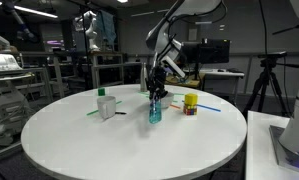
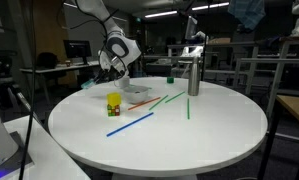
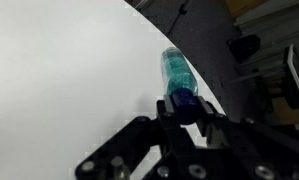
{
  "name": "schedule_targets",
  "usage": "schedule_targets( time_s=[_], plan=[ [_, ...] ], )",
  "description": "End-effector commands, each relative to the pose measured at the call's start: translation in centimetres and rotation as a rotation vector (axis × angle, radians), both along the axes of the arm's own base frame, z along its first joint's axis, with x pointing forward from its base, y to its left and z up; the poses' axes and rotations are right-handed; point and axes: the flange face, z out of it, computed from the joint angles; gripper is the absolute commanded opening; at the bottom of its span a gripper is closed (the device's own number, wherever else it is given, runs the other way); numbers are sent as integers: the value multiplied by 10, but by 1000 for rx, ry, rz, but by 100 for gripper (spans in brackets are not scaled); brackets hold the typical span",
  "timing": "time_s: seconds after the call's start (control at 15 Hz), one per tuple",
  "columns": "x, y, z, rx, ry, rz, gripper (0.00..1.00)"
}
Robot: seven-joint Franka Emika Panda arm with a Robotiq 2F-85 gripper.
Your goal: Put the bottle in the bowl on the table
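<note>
Over white table (image 3: 59, 70), gripper (image 3: 184, 108) pinches bottle (image 3: 175, 70) by dark top.

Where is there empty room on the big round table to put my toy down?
The wide front part of the table is bare, from the near rim up to the pale grey mug, the teal bottle in the gripper and the yellow container. It gets crowded around those, where coloured straws lie.
</note>
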Motion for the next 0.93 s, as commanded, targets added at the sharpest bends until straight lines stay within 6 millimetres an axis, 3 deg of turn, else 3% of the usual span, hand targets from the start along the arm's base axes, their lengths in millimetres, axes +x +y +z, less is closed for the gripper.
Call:
schedule_targets(
  time_s=[0.0,0.87],
  plan=[
    [8,-6,1,78,24,-6,7],
    [7,-6,-16,126,91,-10,7]
  ],
)
